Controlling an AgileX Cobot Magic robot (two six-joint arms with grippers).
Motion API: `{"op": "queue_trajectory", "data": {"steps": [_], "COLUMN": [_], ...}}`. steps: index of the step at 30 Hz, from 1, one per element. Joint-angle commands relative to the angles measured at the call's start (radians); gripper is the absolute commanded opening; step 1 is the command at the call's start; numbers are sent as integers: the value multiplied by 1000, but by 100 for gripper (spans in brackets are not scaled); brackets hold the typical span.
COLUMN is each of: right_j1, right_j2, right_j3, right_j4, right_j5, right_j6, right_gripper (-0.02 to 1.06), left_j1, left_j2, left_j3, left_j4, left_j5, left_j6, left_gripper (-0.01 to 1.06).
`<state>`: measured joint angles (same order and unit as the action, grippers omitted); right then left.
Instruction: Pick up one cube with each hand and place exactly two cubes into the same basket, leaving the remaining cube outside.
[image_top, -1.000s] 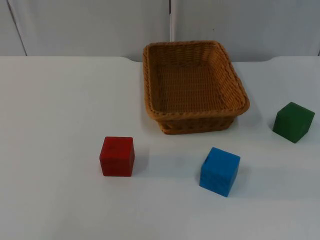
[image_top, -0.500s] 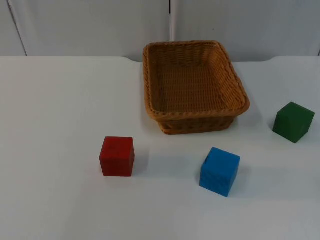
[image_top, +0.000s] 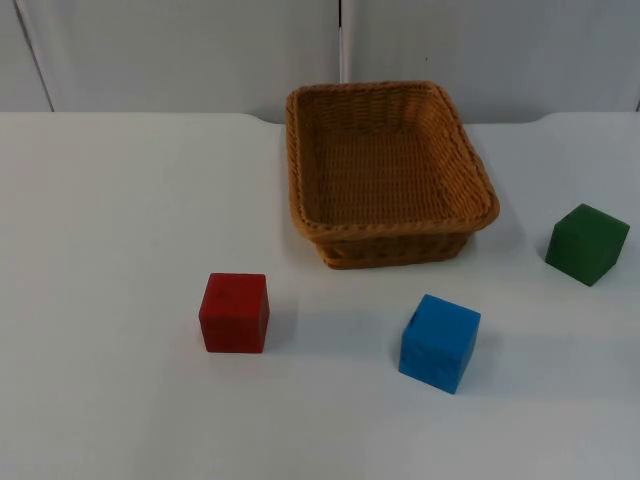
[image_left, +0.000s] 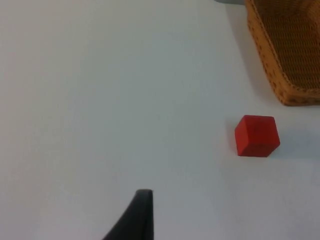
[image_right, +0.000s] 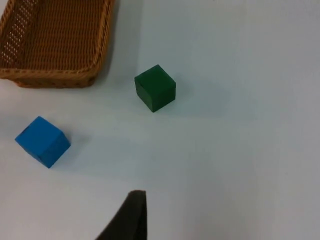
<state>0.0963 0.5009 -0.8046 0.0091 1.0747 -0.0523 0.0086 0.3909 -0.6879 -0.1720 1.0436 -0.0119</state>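
A wicker basket (image_top: 390, 170) sits on a white tabletop (image_top: 110, 220), holding no cubes. In front lie a red cube (image_top: 234, 312) and a blue cube (image_top: 439, 342), with a green cube (image_top: 587, 243) to the right. The left end effector (image_left: 135, 217) faces the red cube, the right end effector (image_right: 129, 217) the green and blue; finger spread cannot be told.

Left gripper (image_left: 135, 217): one black fingertip seen in left wrist view, raised above table surface, touching nothing, holding nothing. Fingers' spread cannot be judged. Wrist looks down at slant.

Right gripper (image_right: 130, 217): one black fingertip seen in right wrist view, likewise raised above table surface, touching nothing, holding nothing. Spread cannot be judged. Wrist looks down at slant.

Both arms move slowly, held high and back.
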Motion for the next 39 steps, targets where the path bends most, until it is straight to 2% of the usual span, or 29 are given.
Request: {"op": "queue_trajectory", "data": {"steps": [1, 11, 19, 23, 33, 39], "right_j1": [-4, -4, -4, -4, -4, -2], "right_j2": [25, 120, 208, 291, 474, 534], "right_j3": [-7, -7, -7, -41, -122, -134], "right_j4": [4, 6, 74, 144, 161, 225], "right_j5": [-18, -41, -78, -78, -79, -107], "right_j6": [-12, -12, -86, -127, -158, -208], "right_gripper": [105, 105, 105, 105, 105, 105], "left_j1": [3, 3, 3, 3, 3, 3], "left_j2": [29, 111, 169, 217, 338, 418], "left_j3": [-7, -7, -7, -7, -7, -7], "left_j4": [-24, -22, -26, -31, -82, -118], "left_j5": [-12, -48, -87, -94, -159, -195], "left_j6": [17, 44, 69, 86, 156, 197], "left_gripper": [105, 105, 105, 105, 105, 105]}}
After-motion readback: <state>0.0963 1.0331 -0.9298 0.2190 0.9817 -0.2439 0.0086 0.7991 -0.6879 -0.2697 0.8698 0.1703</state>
